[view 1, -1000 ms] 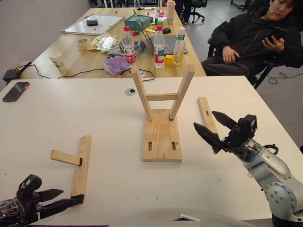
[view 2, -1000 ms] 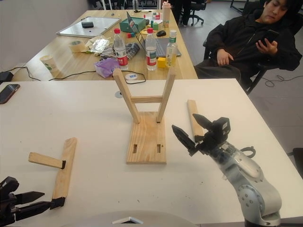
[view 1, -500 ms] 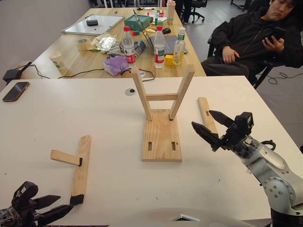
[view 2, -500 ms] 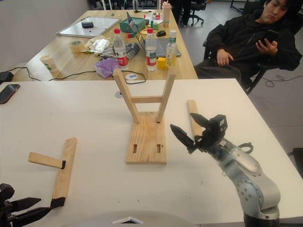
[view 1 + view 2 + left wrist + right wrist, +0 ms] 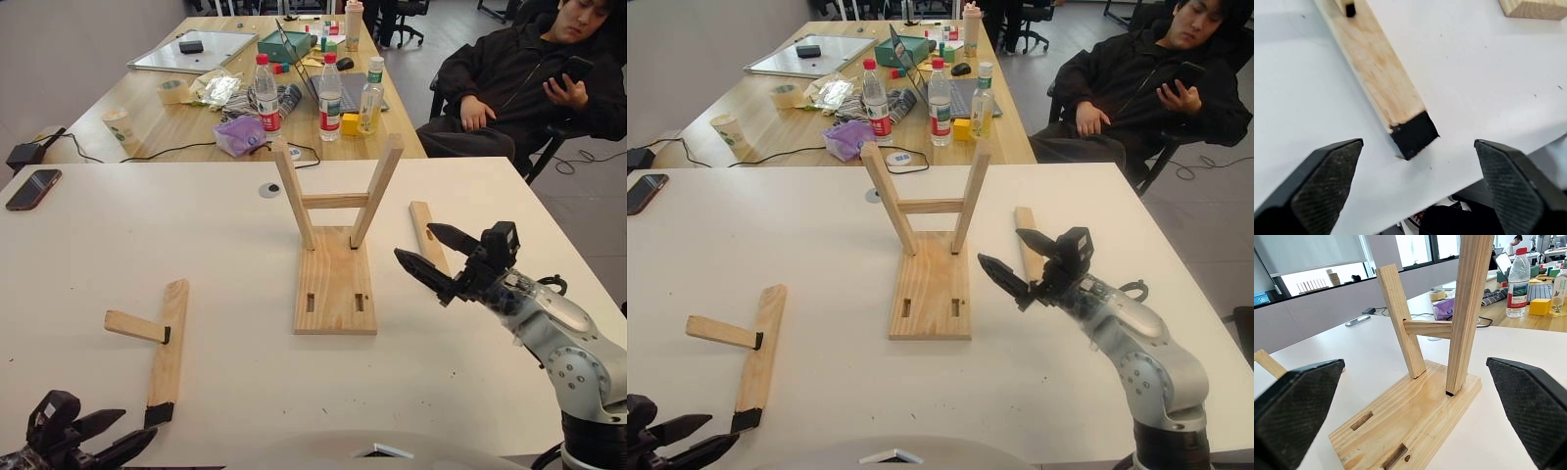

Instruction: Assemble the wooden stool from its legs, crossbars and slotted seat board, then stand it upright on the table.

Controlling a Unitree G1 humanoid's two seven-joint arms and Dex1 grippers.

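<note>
- Backing off toward the near edge of the table (image 5: 118,245), the left gripper (image 5: 137,428) now sits clear of the black-tipped leg (image 5: 168,338), whose dark end it was touching a second ago; its fingers are spread wide, and the left wrist view shows the black tip (image 5: 1414,134) lying on the surface between them with white table on both sides.
- The right gripper (image 5: 999,246) has eased a little farther from the near edge and toward the seat board (image 5: 335,282); its fingers are parted, holding nothing, hovering just beside the board's right side.
- The seat board lies flat around the middle of the table, long side running from near edge to far edge; two upright legs (image 5: 294,196) stand in its far slots, leaning slightly apart at the top, joined by a crossbar (image 5: 334,201); the two near slots (image 5: 1371,420) are open.
- The black-tipped leg lies flat near the left near corner, pointing from near edge to far edge; a short crossbar (image 5: 135,326) stands up from its top face, apparently plugged into it, though the joint is too small to be sure.
- A loose leg (image 5: 421,217) lies flat between the seat board and the right edge; its near end is hidden behind the right gripper.
- A phone (image 5: 32,189) rests at the left edge; bottles (image 5: 330,98) stand on a wooden table beyond the far edge.
</note>
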